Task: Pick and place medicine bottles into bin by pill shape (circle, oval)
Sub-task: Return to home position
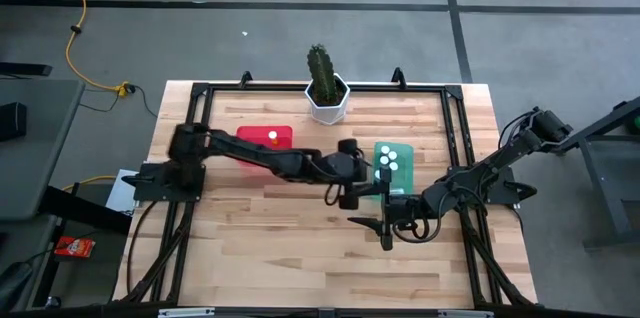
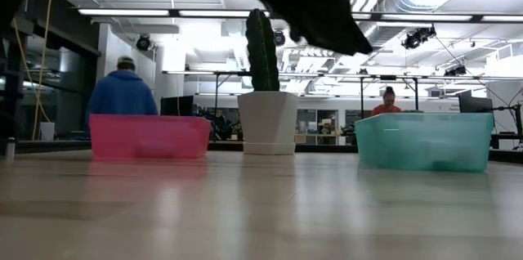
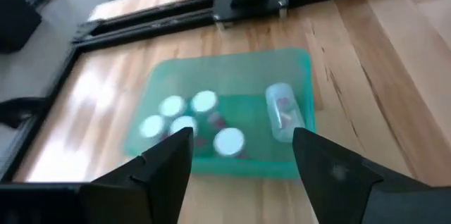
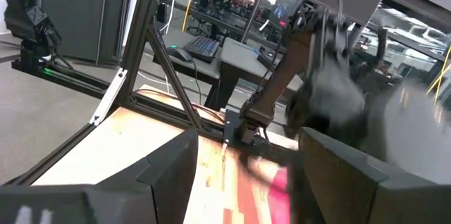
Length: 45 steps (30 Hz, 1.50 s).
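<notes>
Several tiny bottles with white caps [image 3: 204, 101] stand in the green bin [image 3: 296, 65]. One more [image 3: 284, 111] lies on its side at the bin's edge. Another white-capped bottle [image 1: 272, 137] stands in the red bin [image 1: 250, 138]. My left gripper [image 3: 243, 157] is open and empty, and hovers above the green bin's [image 1: 405, 148] near-left side [image 1: 368, 188]. My right gripper [image 4: 246, 175] is open and empty, and hangs over bare table just near of the green bin [image 1: 384, 230].
A white hexagonal pot with a cactus [image 1: 326, 98] stands at the far middle, between the red bin [image 2: 147, 136] and the green bin [image 2: 425, 140]. A black frame [image 1: 200, 93] runs round the table's edges. People show in the room beyond [image 2: 122, 88].
</notes>
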Available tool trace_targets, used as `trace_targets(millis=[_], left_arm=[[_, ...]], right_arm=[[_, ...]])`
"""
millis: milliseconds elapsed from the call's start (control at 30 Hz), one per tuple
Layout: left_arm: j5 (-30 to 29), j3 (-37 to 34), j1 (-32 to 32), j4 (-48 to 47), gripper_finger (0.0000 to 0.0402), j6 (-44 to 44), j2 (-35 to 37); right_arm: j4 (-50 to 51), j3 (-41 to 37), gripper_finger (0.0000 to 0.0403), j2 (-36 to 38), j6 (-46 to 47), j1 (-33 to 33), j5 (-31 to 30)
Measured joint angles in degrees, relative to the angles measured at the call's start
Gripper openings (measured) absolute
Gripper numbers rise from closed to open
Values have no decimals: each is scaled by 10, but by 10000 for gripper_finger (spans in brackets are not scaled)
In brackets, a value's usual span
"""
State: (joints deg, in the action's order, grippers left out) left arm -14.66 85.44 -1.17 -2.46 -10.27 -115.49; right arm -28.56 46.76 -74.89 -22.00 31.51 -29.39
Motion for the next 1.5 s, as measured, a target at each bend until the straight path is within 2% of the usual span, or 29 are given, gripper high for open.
trace_targets(millis=[133, 233, 533, 733, 833, 1000, 1100, 1267, 1500], left_arm=[[-10, -43, 0, -38, 224, 29, 79], [-10, -116, 4, -21, 215, 53, 152], [-31, -451, 39, 266, 194, 86, 398], [-41, -603, 63, 381, 188, 87, 536], [-41, -643, 74, 408, 185, 86, 584], [-41, -662, 87, 403, 182, 86, 649], [-43, -663, 95, 362, 182, 86, 683], [-82, -665, 98, 273, 182, 73, 746], [-98, -762, 44, 334, 172, 57, 827]], right_arm=[[-2, 0, 240, 0, -1, 0, 0], [-1, 0, 240, 0, -1, 0, 0], [-3, 0, 240, 0, 3, -8, -21], [-10, 0, 240, 0, 39, -30, -56], [-9, 0, 240, 0, 62, -44, -87], [-4, 0, 240, 0, 90, -60, -135], [9, 0, 240, 0, 91, -61, -163], [48, 0, 240, 0, 111, -60, -199], [74, 0, 240, 1, 120, -60, -207]])
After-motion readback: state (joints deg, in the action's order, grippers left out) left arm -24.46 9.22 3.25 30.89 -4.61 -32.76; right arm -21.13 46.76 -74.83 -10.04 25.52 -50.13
